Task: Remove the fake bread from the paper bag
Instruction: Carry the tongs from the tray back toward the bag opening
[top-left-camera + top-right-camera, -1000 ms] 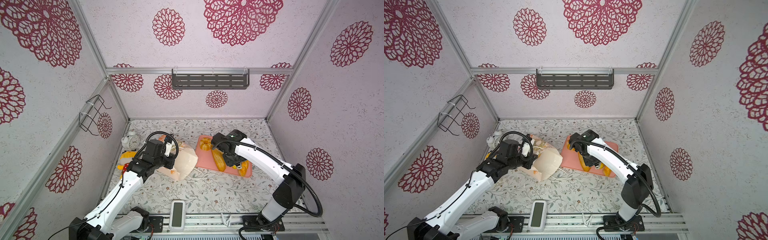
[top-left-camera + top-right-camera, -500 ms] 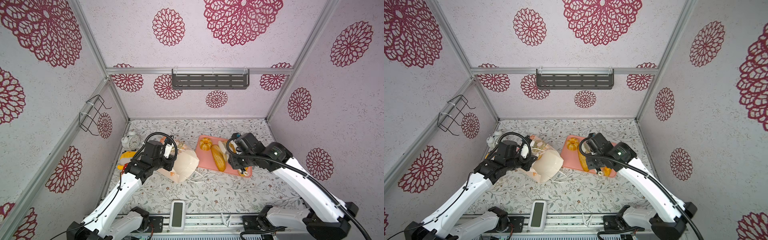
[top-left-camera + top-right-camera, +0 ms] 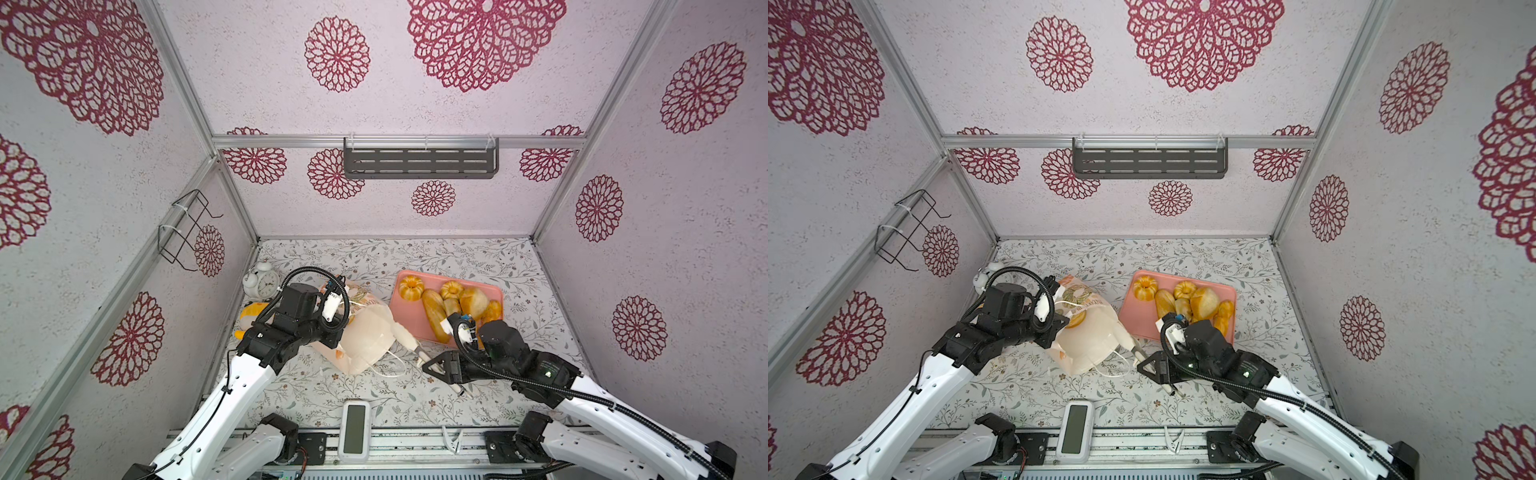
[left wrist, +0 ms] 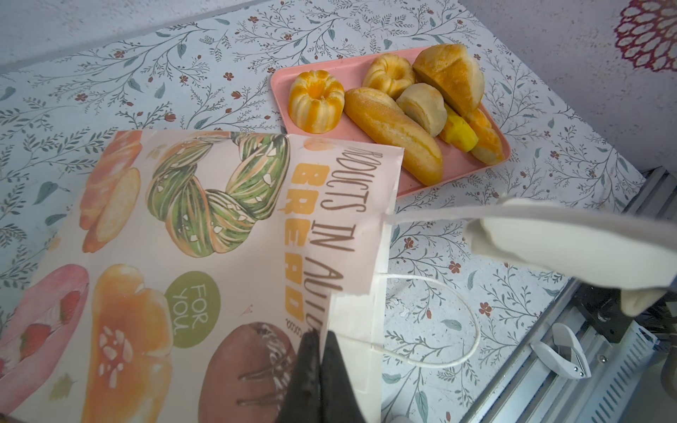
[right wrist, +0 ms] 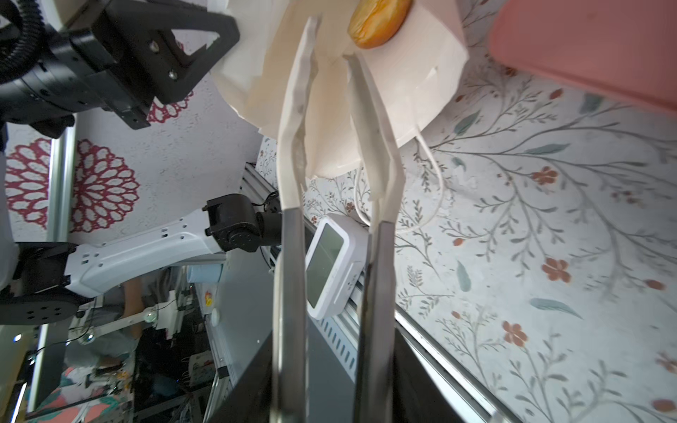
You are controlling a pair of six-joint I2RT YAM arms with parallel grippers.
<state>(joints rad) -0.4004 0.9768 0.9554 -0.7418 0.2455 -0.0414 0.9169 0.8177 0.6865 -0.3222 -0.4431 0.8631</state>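
The paper bag (image 3: pixel 370 336) lies on its side, rim pinched in the left fingers (image 4: pixel 309 366); most fake bread (image 3: pixel 432 307) sits on the pink tray (image 3: pixel 409 321) at its 3 o'clock. The long right fingers (image 5: pixel 293 110), partly apart and empty, point into the bag's mouth from 4 o'clock, toward what looks like one golden bun (image 5: pixel 377 22) inside; next they probably need to reach deeper and close on it.

Orange patch (image 5: pixel 377 22) at paper bag (image 5: pixel 425 47) cut by frame edge, bread or print unclear; plush toy (image 3: pixel 253 311) mostly hidden.
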